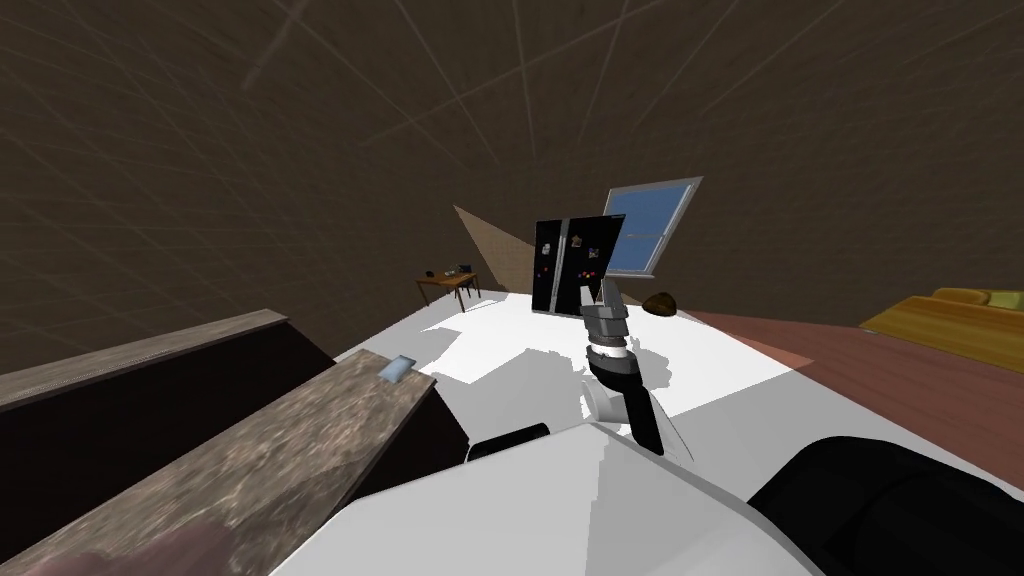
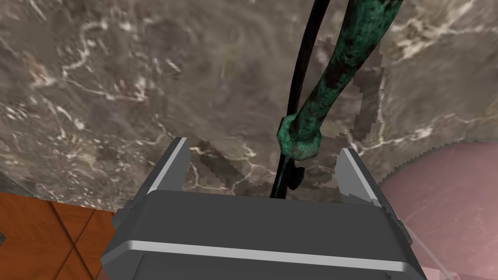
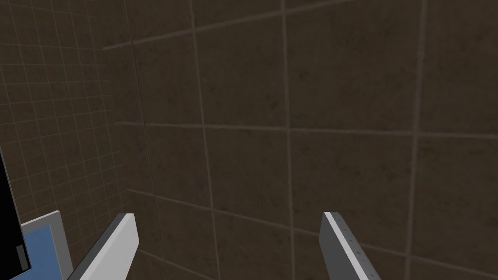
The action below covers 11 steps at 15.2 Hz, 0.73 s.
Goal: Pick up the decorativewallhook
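- Dark brown tiled walls (image 1: 300, 120) all round, splaying to the corners.
- White floor (image 1: 520, 330) ahead, with a black fridge (image 1: 572, 265) and a blue-paned window (image 1: 645, 228) at its far side.
- Long grey-brown marbled counter (image 1: 260, 450) close on the left, running slantwise; same veined stone under the left hand's camera.
- Right arm (image 1: 612, 350) raised from the chest, forearm pointing up toward the fridge.
- Right gripper (image 3: 228, 215) spread wide, nothing between its blades.
- Left gripper (image 2: 262, 146) held low over the marbled top, looking down on it; fingers (image 2: 177, 160) parted wide, gripping nothing.
- decorativewallhook (image 2: 335, 73) over the counter, its shadow on the stone just beside it: a curved bar in mottled green with dark patches, like weathered bronze, ending in a thicker knob.
- Knob placed between the left blades, nearer one than the other, touching neither.
- Thin black rod (image 2: 297, 87) curving close alongside the green bar, running down toward the gripper's dark body.
- Small pale blue object (image 1: 397, 370) lying at the counter's far end.
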{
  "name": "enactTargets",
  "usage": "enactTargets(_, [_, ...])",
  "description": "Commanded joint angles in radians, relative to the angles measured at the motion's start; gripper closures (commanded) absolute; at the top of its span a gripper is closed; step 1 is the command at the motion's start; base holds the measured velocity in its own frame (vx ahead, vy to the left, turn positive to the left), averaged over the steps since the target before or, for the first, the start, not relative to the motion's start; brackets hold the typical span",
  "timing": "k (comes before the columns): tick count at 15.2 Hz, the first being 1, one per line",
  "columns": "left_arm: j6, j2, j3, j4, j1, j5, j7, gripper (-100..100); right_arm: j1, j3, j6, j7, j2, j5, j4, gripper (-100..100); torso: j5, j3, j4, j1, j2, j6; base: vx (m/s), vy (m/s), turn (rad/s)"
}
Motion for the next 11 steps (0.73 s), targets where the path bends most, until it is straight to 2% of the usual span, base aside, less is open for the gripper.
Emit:
enactTargets(1, [0.000,0.000,0.000,0.000,0.000,0.000,0.000,100,0.000,0.000,0.000,0.000,0.000,0.000,0.000,0,0.000,0.000,0.000,0.000,0.000,0.000,0.025,-0.006,0.002])
enactTargets(5, [0.003,0.005,-0.004,-0.004,0.001,-0.006,-0.009,100,0.000,0.000,0.000,0.000,0.000,0.000,0.000,0,0.003,0.005,0.004,0.003,0.007,-0.005,0.006,0.000,-0.018])
enactTargets(6, [-0.010,0.010,-0.012,0.002,-0.026,-0.004,0.042,100,0.000,0.000,0.000,0.000,0.000,0.000,0.000,0,0.004,0.006,0.004,0.004,0.008,-0.004,-0.085,0.010,-0.152])
enactTargets(8, [-0.010,0.010,-0.012,0.002,-0.026,-0.004,0.042,100,-0.001,0.000,0.000,0.000,0.000,0.000,0.000,0,0.006,0.011,0.007,0.007,0.016,-0.001,-0.166,0.020,-0.162])
enactTargets(11, [-0.022,0.030,-0.028,-0.021,-0.051,-0.005,0.122,100,-0.001,0.000,0.000,0.000,0.000,0.000,0.000,0,0.009,0.015,0.009,0.010,0.022,-0.002,-0.173,0.029,-0.152])
